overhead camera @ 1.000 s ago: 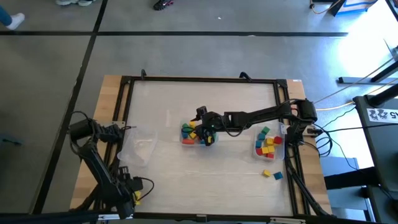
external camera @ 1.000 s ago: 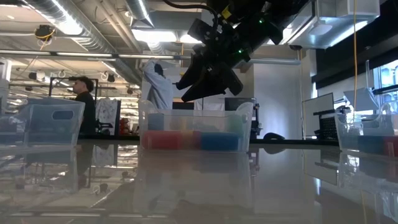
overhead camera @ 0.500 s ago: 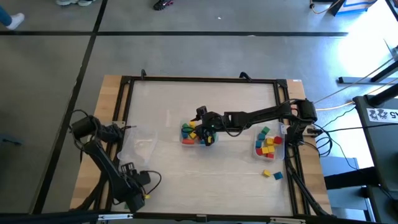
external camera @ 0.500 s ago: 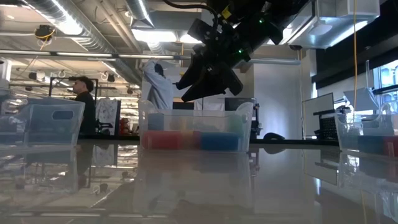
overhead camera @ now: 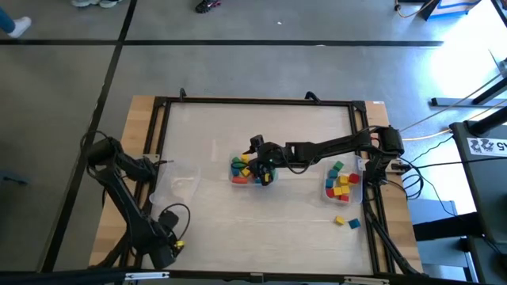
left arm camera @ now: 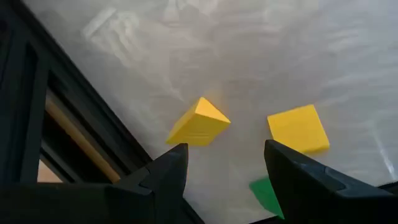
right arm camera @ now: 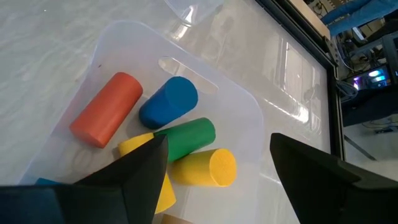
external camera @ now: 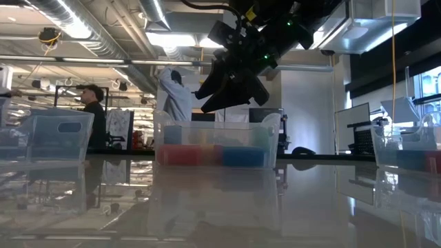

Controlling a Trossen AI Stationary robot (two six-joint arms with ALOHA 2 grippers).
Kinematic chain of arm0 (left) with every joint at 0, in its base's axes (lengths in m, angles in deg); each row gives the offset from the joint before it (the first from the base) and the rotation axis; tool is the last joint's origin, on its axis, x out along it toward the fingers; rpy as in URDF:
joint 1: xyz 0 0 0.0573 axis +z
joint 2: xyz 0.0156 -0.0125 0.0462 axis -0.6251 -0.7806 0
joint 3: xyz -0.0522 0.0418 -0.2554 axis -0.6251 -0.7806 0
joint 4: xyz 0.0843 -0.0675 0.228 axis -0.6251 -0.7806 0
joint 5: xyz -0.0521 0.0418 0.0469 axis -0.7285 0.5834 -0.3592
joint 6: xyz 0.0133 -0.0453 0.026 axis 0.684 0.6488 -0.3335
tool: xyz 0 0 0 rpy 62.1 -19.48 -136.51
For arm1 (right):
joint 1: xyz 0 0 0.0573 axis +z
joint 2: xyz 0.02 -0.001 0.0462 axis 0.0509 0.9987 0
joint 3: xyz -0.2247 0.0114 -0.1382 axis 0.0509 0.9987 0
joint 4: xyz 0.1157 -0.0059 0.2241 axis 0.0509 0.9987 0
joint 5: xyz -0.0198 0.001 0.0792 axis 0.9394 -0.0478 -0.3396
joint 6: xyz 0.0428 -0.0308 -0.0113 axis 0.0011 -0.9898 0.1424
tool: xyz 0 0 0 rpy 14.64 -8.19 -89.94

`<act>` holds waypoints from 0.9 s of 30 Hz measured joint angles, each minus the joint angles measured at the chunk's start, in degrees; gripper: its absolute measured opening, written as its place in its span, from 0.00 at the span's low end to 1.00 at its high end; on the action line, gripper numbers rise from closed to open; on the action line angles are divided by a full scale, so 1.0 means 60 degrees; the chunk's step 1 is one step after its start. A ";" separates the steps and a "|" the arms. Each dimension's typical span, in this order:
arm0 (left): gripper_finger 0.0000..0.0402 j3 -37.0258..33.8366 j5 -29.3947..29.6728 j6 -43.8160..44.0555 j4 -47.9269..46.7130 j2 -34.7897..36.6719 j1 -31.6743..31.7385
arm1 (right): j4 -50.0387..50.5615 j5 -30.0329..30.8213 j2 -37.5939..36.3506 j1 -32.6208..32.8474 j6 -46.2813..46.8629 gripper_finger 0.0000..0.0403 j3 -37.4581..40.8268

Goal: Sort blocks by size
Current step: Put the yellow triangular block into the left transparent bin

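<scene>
The right gripper (overhead camera: 264,168) hangs over the clear, smooth plastic rectangular bin (overhead camera: 235,180) at the middle of the pale glossy table (overhead camera: 261,229), its 2 dark angular fingers (right arm camera: 140,180) spread wide with nothing between them. Just beyond those fingers, inside the bin, lie short wooden cylinders with a matte painted finish: an orange cylinder (right arm camera: 106,109) farthest out, a blue cylinder (right arm camera: 168,102) beside it, a green cylinder (right arm camera: 189,137) nearer, and a yellow cylinder (right arm camera: 203,167) closest, showing its round flat end in the gap between the fingers; another yellow piece (right arm camera: 134,146) is partly hidden behind 1 finger. From table height the bin's walls (external camera: 217,141) look translucent, with blurred red and blue shapes inside and the gripper (external camera: 231,86) dark above it. The left gripper (overhead camera: 162,237) sits low at the near left corner of the table, by the black metal frame (overhead camera: 162,119); its 2 fingers (left arm camera: 165,177) stand well apart and grip nothing. Just past their tips, on the table, rest 2 yellow wooden blocks with sharp edges, one (left arm camera: 198,122) turned corner-up nearer 1 finger, the other (left arm camera: 298,128) lying flat nearer the other finger, and a green piece (left arm camera: 266,194) shows between the fingers. A second clear bin (overhead camera: 342,184) at the right edge holds mixed blocks, and 2 loose blocks (overhead camera: 345,222) lie just beside it. A third clear bin (overhead camera: 176,188) stands at the left.
</scene>
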 joint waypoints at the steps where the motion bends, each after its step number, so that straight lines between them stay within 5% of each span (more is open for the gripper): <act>1: 0.52 0.0000 -0.0003 0.0177 -0.0051 0.0000 -0.0020 | 0.0000 0.0000 0.0000 0.0000 -0.0002 0.71 0.0000; 27: 0.52 -0.0732 -0.0709 0.1553 0.0273 -0.0007 -0.0282 | 0.0004 -0.0244 0.0000 0.0007 0.0244 0.71 0.0000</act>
